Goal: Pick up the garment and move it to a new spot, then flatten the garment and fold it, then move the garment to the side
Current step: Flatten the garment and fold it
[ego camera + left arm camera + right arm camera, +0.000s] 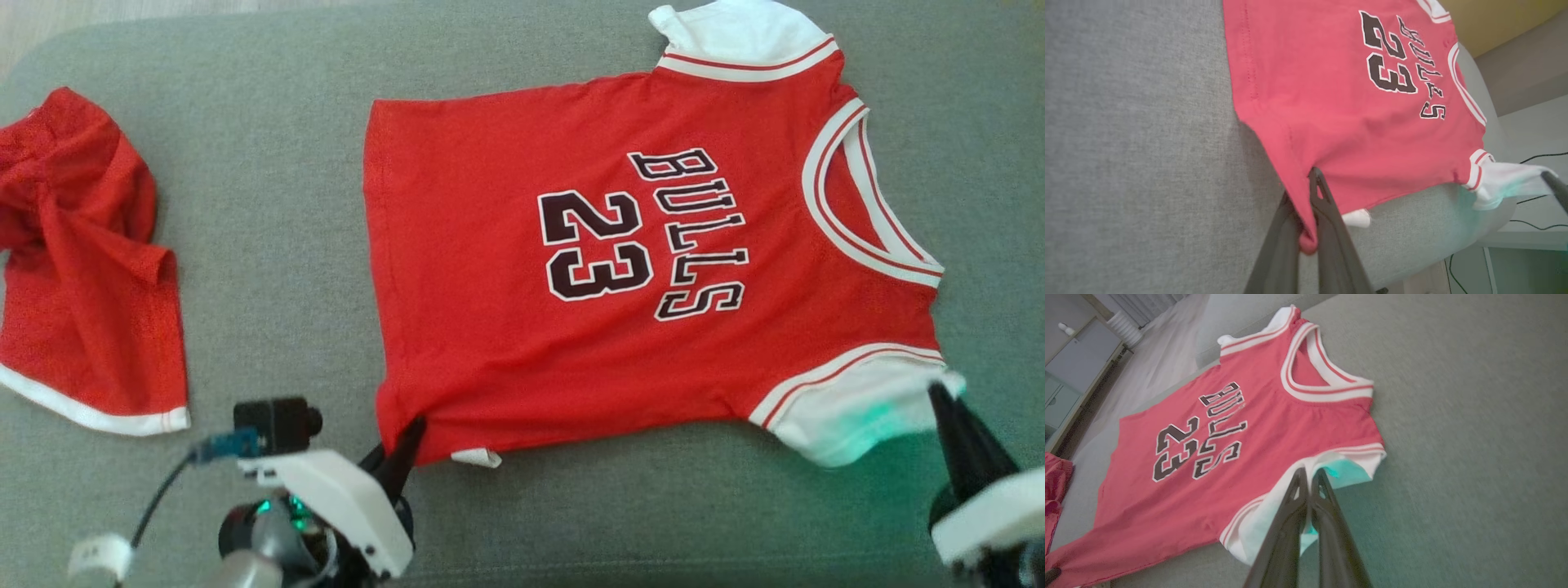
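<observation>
both clamped on red jersey (490, 310), l gripper (412, 433) hem, r gripper (939, 396) sleeve, grey fabric cushion (269, 245)

Red shorts (82, 269) crumpled, white hem showing — lying on grey cushion (269, 245), left side.

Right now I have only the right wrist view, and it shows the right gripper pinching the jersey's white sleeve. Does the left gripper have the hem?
Observer: Yes. In the left wrist view the left gripper is shut on the red hem corner of the jersey, with cloth bunched between its fingers.
Operator: Is anything lying to the robot's left?
Observer: The head view shows a second red garment with white trim, crumpled on the grey cushion, apart from the jersey's hem.
</observation>
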Available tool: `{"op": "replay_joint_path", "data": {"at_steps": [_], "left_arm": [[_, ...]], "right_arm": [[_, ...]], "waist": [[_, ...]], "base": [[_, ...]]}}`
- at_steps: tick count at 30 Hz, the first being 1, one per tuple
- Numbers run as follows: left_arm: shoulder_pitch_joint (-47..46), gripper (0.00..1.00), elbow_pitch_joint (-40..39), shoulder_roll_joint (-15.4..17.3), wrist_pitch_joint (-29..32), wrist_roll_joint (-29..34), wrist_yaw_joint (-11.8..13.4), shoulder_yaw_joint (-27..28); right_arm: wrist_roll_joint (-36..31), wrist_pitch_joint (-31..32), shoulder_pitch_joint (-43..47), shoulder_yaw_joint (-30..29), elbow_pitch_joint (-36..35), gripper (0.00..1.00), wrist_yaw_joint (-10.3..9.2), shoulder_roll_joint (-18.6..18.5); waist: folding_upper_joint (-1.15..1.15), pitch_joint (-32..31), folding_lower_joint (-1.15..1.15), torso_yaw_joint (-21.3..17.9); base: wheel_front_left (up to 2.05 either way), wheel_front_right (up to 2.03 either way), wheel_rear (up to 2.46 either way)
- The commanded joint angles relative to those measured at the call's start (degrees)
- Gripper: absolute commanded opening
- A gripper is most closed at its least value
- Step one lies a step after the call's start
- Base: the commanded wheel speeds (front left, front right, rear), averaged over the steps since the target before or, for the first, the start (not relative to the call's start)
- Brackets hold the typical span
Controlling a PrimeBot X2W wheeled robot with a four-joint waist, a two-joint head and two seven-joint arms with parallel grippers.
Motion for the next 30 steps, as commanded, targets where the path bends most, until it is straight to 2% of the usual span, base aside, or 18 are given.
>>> {"op": "replay_joint_path", "data": {"at_steps": [1,9,13,16,22,30], "left_arm": [[-2.5,0.0,-2.1,1.0,0.6,-0.4,0.5,1.9],[-7.1,0.0,-5.0,0.9,13.8,-6.8,7.7,4.4],[-9.8,0.0,-5.6,1.1,17.6,-8.9,10.1,6.0],[-11.9,0.0,-5.3,0.1,20.1,-11.2,12.1,7.3],[-17.7,0.0,-2.0,-0.5,25.3,-13.1,15.8,7.9],[-25.4,0.0,2.1,-2.8,29.5,-14.3,20.6,8.4]], "right_arm": [[-0.4,0.8,-2.0,1.0,-2.6,0.0,-0.04,-0.7],[-0.1,14.2,-13.7,1.5,-4.7,0.0,-0.04,-4.0],[-0.4,19.5,-20.1,1.1,-3.1,0.0,-0.04,-6.0],[-1.1,22.5,-24.0,0.9,-1.0,0.0,-0.04,-7.3],[-2.6,25.1,-30.7,1.8,3.9,0.0,-0.04,-9.4],[-3.6,24.8,-36.5,4.4,9.4,0.0,-0.04,-10.6]], "waist": [[0.0,0.0,0.01,0.0],[0.0,1.1,0.01,-0.3],[0.0,2.5,0.01,-0.1],[0.0,3.8,0.01,0.6],[0.0,6.2,0.01,1.8],[0.0,7.6,0.01,2.1]], "base": [[0.0,0.0,0.0],[0.0,0.0,0.0],[0.0,0.0,0.0],[0.0,0.0,0.0],[0.0,0.0,0.0],[0.0,0.0,0.0]]}}
